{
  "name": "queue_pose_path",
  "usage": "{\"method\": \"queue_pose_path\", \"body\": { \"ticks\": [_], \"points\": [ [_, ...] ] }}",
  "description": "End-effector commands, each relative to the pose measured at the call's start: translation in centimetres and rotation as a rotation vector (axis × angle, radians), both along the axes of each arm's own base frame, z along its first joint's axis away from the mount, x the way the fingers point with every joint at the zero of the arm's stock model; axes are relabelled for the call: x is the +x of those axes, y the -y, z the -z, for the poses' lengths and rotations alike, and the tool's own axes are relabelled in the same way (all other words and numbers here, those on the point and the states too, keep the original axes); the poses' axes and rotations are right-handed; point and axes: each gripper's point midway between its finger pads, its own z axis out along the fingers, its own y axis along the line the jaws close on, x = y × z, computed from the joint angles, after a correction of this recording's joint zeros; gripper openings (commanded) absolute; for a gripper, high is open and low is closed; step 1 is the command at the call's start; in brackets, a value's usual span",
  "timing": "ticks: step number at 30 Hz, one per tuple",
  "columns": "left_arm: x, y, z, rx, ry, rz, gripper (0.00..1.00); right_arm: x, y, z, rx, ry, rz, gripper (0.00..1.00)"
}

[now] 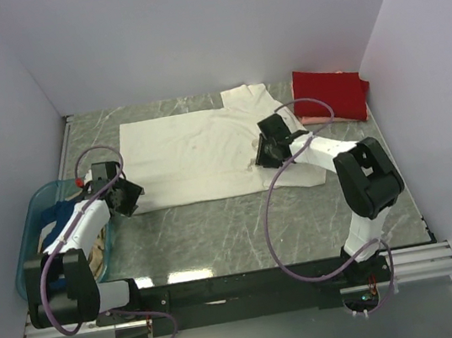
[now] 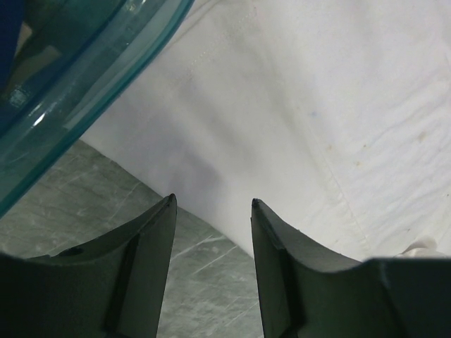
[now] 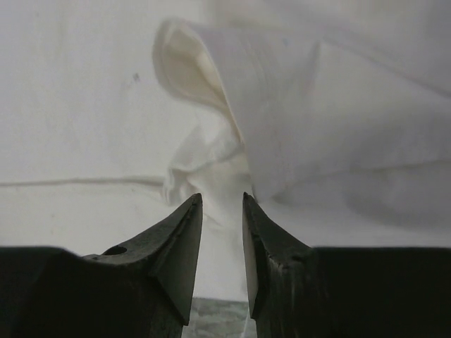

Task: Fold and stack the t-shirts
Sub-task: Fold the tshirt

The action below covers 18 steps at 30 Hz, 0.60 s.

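As the cream-white t-shirt [image 1: 190, 153] lies lengthwise left to right, my right gripper [image 3: 222, 199], fingers close-set, grip unclear, faces its bunched near-right fold; my left gripper [image 2: 213, 201], spread and empty, waits at its near-left corner.

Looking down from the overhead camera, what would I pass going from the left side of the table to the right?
Teal basket → left claw → cream-white t-shirt → red t-shirt. The right claw sits over the cream-white t-shirt, so it is left out.
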Motion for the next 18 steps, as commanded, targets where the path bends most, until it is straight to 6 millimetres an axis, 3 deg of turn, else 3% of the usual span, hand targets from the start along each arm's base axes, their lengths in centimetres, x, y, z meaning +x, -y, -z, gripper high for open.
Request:
{"method": "queue_pose_path", "body": {
  "ticks": [1,10,18],
  "points": [
    [1.1,0.0,-2.4,0.010,0.064,0.022,0.52,3.0,1.4,-2.0,-0.096,0.068,0.053,0.37],
    [1.1,0.1,-2.4,0.007,0.063,0.031,0.51,6.7,3.3,-2.3,-0.260,0.083,0.092,0.38],
    [1.1,0.0,-2.7,0.014,0.064,0.039,0.51,10.1,4.6,-2.8,-0.304,0.084,0.108,0.40]
  ]
}}
